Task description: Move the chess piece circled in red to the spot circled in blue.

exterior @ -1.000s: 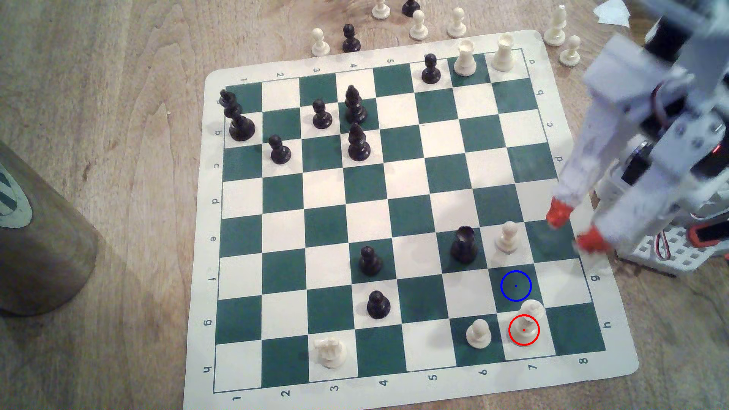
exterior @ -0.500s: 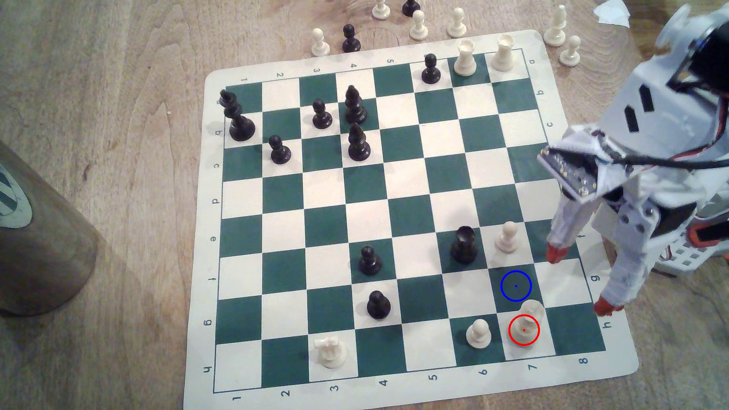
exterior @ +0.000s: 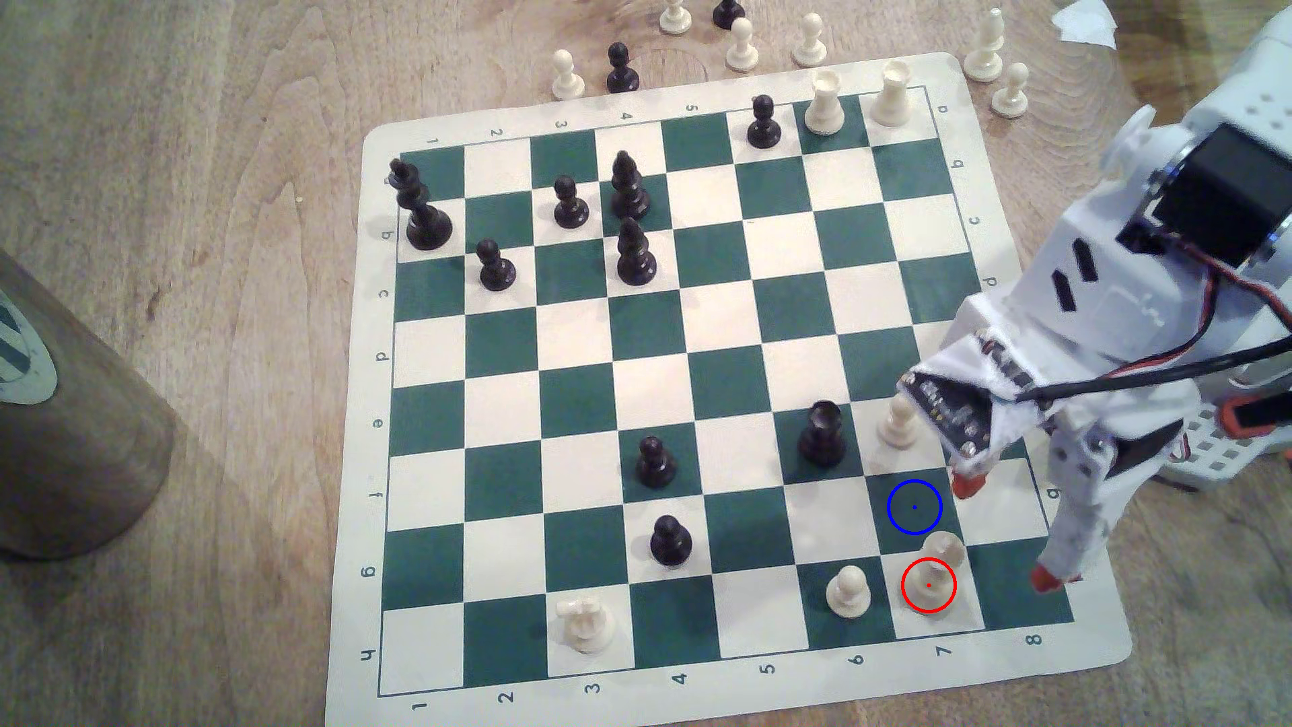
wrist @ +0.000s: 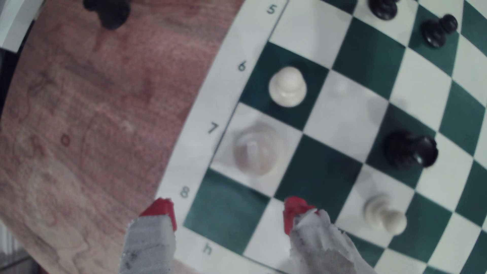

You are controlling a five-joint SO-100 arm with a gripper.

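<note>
The cream-white chess piece (exterior: 937, 567) with the lumpy head stands upright inside the red ring, on a white square near the board's near right corner in the exterior view. The spot (exterior: 914, 507) is the dark green square just behind it, marked with a blue ring and dot, and it is bare. My gripper (exterior: 1008, 531) hangs open and empty just to the exterior view's right of both, one red fingertip (exterior: 968, 484) beside the spot, the other over the board's edge. In the wrist view the piece (wrist: 257, 150) is blurred, ahead of the open gripper (wrist: 228, 210).
A white pawn (exterior: 848, 591) stands one square to the exterior view's left of the piece. Another white pawn (exterior: 895, 426) and a black rook (exterior: 821, 433) stand behind the spot. The white knight (exterior: 586, 624) is on the near row. A brown cup (exterior: 70, 419) sits far left.
The gripper has come down and moved toward the near right corner of the board, closing in on the ringed piece. It opened wide. No chess piece moved.
</note>
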